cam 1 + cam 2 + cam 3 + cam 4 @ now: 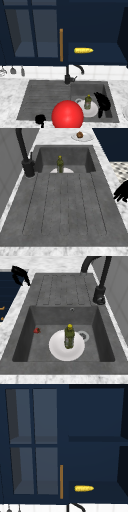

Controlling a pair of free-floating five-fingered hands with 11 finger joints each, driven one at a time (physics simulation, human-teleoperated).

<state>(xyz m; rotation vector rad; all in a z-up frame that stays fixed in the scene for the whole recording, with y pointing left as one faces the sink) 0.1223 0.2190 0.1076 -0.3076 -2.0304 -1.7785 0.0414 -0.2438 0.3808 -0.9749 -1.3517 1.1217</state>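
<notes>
Above the sink, the right robot hand [102, 103], fingers relaxed and apart, hangs well away from the green bottle [87, 102] standing upright on the white plate [93, 113]; the bottle is probably rigid, light and top-heavy, best gripped mid-body.

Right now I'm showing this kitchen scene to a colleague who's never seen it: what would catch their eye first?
Probably the big red ball at the sink's front edge, in the front view. Next, the green bottle standing upright on a white plate in the basin, with the right hand well away from it. Then the yellow corn cob on the open cabinet shelf above the black faucet.
</notes>
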